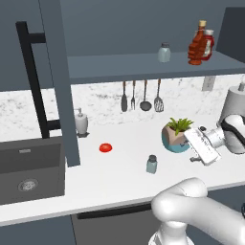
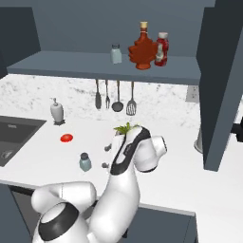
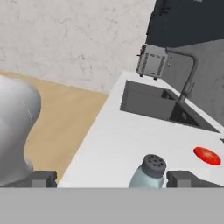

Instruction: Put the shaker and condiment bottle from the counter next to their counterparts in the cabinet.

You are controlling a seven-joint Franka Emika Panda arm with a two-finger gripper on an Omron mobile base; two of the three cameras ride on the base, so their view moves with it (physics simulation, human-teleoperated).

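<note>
One small pale glass shaker (image 1: pixel 151 164) (image 2: pixel 85 162) with a grey cap stands on the white counter (image 1: pixel 119 179). In the hand view this shaker (image 3: pixel 149 172) sits low, between the finger tips but beyond them. My gripper (image 1: pixel 194 143) (image 2: pixel 106 156) (image 3: pixel 113 179) hovers open just right of it, level with the counter, holding nothing. On the cabinet shelf (image 1: pixel 119 64) the other shaker (image 1: pixel 164 52) (image 2: pixel 116 53) stands left of the squat red-brown condiment bottle (image 1: pixel 197 45) (image 2: pixel 142 47), which is right beside the red ketchup bottle (image 1: pixel 209 44) (image 2: pixel 162 49).
A potted plant (image 1: pixel 176 135) stands right behind my hand. A red tomato (image 1: pixel 105 148), a white soap pump (image 1: pixel 81 121) and the dark sink (image 1: pixel 28 167) lie to the left. Utensils (image 1: pixel 141 95) hang under the shelf. The open cabinet door (image 1: pixel 60 81) juts out over the counter.
</note>
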